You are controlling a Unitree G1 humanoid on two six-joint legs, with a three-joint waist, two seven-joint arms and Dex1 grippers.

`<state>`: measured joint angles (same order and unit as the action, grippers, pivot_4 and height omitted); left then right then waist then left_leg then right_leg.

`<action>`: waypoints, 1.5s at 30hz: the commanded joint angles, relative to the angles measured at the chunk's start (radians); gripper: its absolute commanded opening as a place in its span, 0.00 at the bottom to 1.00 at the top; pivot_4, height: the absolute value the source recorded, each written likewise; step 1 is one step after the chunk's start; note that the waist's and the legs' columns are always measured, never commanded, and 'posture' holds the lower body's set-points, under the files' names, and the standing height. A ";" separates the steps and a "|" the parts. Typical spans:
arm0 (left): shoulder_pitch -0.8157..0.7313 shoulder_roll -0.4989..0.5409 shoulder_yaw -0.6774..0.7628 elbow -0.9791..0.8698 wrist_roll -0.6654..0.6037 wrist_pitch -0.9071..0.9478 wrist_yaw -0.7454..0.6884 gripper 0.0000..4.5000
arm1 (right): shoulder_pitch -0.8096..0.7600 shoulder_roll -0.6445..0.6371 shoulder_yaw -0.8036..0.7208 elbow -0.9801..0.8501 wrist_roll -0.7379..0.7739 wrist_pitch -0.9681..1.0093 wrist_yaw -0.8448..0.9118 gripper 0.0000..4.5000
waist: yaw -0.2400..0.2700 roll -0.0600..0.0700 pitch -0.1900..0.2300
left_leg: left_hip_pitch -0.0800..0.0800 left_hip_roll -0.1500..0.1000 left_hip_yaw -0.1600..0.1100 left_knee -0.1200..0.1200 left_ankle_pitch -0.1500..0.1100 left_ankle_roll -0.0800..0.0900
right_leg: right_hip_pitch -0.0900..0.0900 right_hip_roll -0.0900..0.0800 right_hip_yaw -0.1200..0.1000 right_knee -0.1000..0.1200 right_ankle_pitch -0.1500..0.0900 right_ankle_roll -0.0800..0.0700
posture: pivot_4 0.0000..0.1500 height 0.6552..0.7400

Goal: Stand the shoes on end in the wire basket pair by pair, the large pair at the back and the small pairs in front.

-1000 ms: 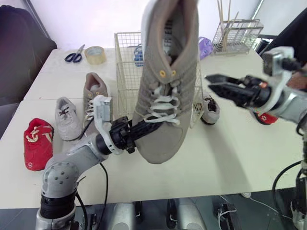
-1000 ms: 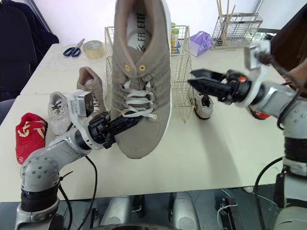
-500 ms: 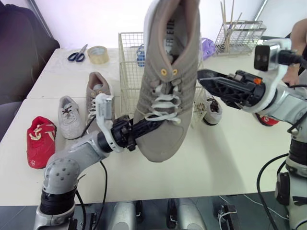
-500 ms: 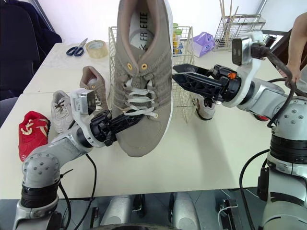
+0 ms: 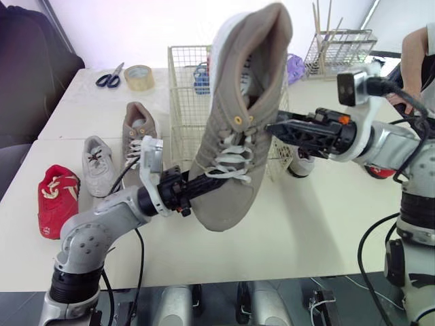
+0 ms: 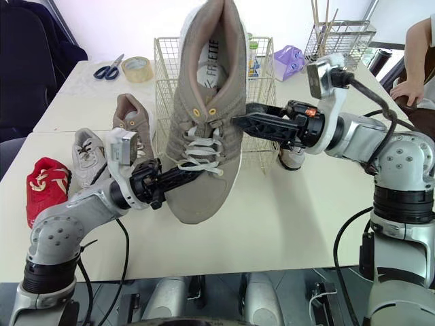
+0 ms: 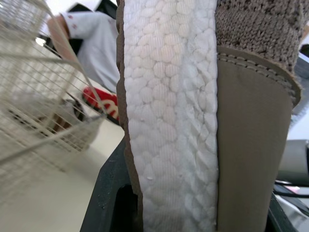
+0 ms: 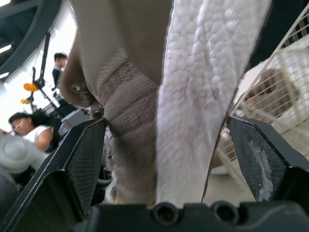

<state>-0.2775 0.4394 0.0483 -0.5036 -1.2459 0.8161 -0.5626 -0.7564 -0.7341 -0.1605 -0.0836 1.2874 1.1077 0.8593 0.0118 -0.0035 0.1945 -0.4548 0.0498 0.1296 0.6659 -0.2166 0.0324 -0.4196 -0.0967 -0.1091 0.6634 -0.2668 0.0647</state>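
Here the large taupe knit lace-up shoe (image 5: pixel 238 136) hangs just in front of the cream wire basket (image 5: pixel 178 102), heel up and toe down, leaning toward the basket's right side. The left gripper (image 6: pixel 178 178) is clamped across the shoe's toe end — black fingers tight against it. The right gripper (image 5: pixel 279 129) reaches in at mid-shoe, its fingers spread wide on either side of the white sole, gaps showing. Left of the basket lie the matching taupe shoe (image 5: pixel 138 132), a small grey sneaker (image 5: pixel 97 165) and a small red shoe (image 5: pixel 54 200); a small white shoe (image 5: pixel 301 161) sits just right of it.
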 commanded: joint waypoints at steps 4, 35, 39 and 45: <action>-0.028 0.000 0.004 -0.068 -0.032 -0.017 -0.019 0.25 | -0.020 0.001 -0.010 0.012 -0.069 -0.013 0.042 0.95 | 0.000 0.000 0.000 | 0.000 0.000 0.000 0.000 0.000 0.000 | 0.000 0.000 0.000 0.000 0.000 0.000 | 1.00 1.00; 0.188 0.353 0.280 -0.250 -0.232 0.023 0.119 0.99 | -0.378 0.093 -0.083 0.279 -0.275 -0.396 0.222 0.29 | -0.010 0.001 0.001 | -0.003 0.001 0.001 -0.002 0.000 0.000 | -0.005 0.000 0.001 -0.001 0.000 0.000 | 1.00 1.00; 0.209 0.420 0.369 -0.256 -0.306 -0.010 0.166 0.99 | -0.589 0.096 -0.046 0.628 -0.434 -0.563 0.371 0.29 | -0.016 0.002 0.001 | -0.003 0.000 0.003 -0.002 0.000 -0.001 | -0.006 0.000 0.002 -0.003 0.001 -0.001 | 1.00 1.00; 0.238 0.499 0.466 -0.280 -0.385 -0.039 0.216 0.99 | -0.820 0.152 -0.006 1.137 -0.701 -0.979 0.476 0.29 | -0.033 0.002 0.002 | -0.005 0.000 0.004 -0.005 0.000 -0.002 | -0.007 0.000 0.002 -0.006 0.001 -0.001 | 1.00 1.00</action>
<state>-0.0430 0.9246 0.4704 -0.7609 -1.6059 0.7978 -0.3583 -1.5264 -0.5869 -0.1587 0.9900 0.6325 0.2292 1.3186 -0.0210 -0.0017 0.1961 -0.4599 0.0502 0.1342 0.6605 -0.2149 0.0284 -0.4268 -0.0967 -0.1072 0.6573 -0.2659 0.0637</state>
